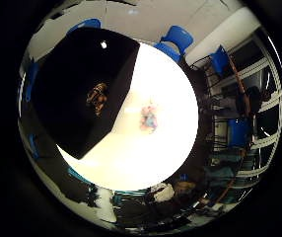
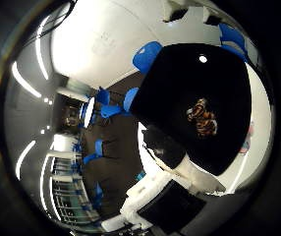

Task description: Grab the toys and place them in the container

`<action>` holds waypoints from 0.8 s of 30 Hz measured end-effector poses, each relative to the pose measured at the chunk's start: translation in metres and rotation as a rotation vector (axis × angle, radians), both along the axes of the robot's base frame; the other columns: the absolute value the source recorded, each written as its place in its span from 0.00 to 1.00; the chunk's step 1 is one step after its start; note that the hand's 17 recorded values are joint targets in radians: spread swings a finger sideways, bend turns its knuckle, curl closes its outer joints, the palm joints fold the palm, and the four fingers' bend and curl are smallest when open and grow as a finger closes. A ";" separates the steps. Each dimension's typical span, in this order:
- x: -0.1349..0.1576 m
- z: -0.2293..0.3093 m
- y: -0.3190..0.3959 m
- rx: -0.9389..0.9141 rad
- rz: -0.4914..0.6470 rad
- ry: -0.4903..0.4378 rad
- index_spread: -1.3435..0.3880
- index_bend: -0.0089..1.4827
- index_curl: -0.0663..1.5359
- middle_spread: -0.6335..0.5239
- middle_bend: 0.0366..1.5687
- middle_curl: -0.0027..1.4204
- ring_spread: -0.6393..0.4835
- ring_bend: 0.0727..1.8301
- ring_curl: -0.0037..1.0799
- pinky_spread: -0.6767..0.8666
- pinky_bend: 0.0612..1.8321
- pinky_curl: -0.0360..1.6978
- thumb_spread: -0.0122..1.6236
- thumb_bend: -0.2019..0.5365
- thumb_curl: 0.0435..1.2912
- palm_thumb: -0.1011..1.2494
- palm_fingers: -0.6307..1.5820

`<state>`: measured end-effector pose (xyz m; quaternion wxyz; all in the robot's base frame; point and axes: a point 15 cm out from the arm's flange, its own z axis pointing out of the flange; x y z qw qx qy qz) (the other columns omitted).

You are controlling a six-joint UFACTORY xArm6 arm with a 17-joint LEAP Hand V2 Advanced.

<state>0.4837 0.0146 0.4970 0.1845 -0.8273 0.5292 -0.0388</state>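
Observation:
A black container [image 1: 67, 89] stands on the round white table [image 1: 146, 163], near its edge. Inside it lies an orange and brown striped toy animal [image 1: 97, 97]. A small pink and blue toy [image 1: 149, 118] lies on the bare tabletop beside the container, too washed out to make out in detail. My hand [image 2: 165, 196] hangs well above both, with white and black parts showing in the thumb side view. One finger [image 2: 162, 145] reaches out relaxed over the container's edge. The hand holds nothing.
Blue chairs [image 1: 176, 39] stand around the table on a dark floor. Windows and a railing [image 1: 259, 98] run along one side of the room.

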 end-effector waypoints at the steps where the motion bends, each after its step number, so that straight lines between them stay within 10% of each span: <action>1: -0.003 0.002 -0.012 -0.005 -0.008 -0.002 0.50 0.16 0.28 0.48 0.25 0.22 0.66 0.31 0.21 0.77 0.24 0.24 0.74 0.25 0.23 0.46 0.42; 24: 0.019 -0.121 -0.194 0.041 -0.355 0.200 0.54 0.12 0.23 0.53 0.16 0.22 0.74 0.26 0.15 0.77 0.25 0.19 0.73 0.25 0.21 0.45 0.41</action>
